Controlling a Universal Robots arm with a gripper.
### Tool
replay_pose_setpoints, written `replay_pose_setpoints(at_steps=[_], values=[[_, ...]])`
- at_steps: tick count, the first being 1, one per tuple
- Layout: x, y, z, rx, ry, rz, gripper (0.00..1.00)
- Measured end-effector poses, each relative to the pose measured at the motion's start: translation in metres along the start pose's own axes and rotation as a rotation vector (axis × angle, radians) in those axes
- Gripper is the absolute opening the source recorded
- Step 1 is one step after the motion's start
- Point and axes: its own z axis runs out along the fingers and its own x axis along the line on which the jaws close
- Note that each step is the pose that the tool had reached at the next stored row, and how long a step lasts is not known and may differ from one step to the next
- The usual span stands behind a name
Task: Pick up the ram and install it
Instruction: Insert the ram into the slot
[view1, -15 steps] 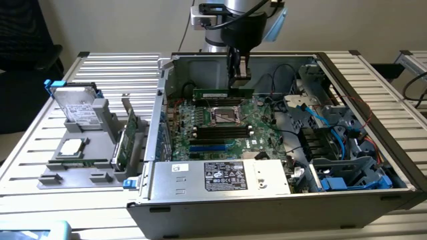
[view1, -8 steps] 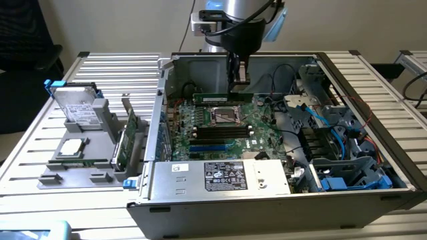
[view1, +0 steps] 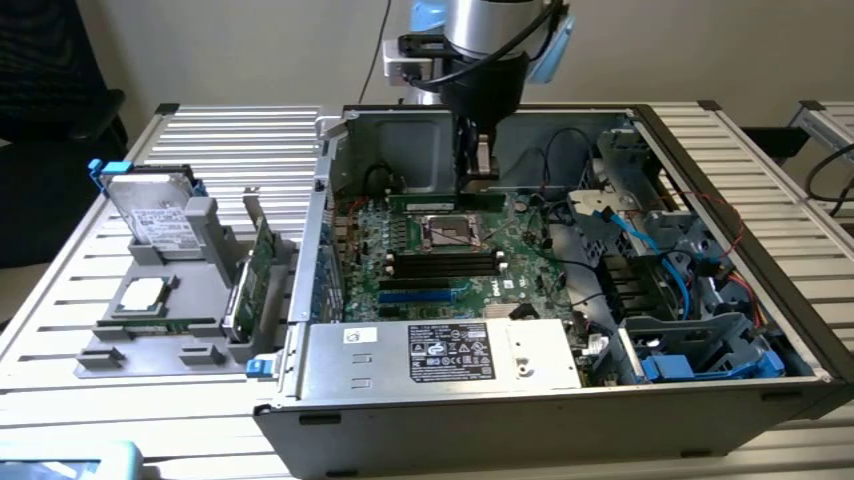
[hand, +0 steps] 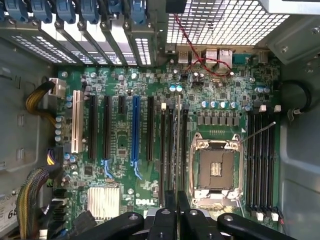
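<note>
The claw (view1: 481, 182) hung in the upper middle of the exterior view, inside the open computer case (view1: 400, 405), clamped on the top edge of the ram (view1: 434, 199). The ram lay level directly beneath the claw, its long axis running across the frame, above the memory slots in front of the CPU socket (view1: 451, 232). In the wrist view it showed edge-on, parallel to the black memory slots (hand: 163, 150) below. It touched no slot.
</note>
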Motion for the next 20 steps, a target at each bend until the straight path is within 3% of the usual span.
replay_pose_setpoints(at_steps=[20], values=[[0.0, -0.0027, 0.0285, 0.0013, 0.0012, -0.001, 0.13]])
